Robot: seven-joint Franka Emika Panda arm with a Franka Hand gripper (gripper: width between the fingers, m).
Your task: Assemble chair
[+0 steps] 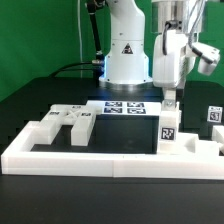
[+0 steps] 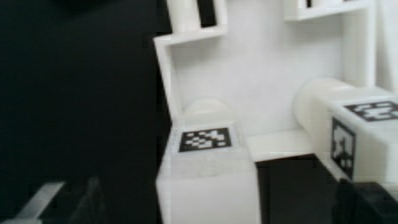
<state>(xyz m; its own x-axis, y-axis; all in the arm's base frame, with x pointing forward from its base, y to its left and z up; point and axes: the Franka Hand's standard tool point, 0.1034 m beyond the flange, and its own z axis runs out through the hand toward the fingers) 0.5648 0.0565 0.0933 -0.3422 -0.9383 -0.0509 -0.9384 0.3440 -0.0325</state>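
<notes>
A white upright chair part (image 1: 168,133) with a black-and-white tag on its front stands inside the border rail at the exterior view's right. My gripper (image 1: 172,101) hangs directly above it. In the wrist view the same tagged part (image 2: 208,150) runs down between my fingers (image 2: 50,200), which stand wide on either side with dark gaps, so the gripper (image 2: 217,200) is open and holds nothing. A second tagged white part (image 2: 365,118) stands close beside it. At the exterior view's left lies a white piece with two thick, block-like legs.
The long low white border rail (image 1: 100,160) runs along the front and up both sides. The marker board (image 1: 125,108) lies in front of the arm's base. Another tagged white piece (image 1: 213,116) stands at the far right.
</notes>
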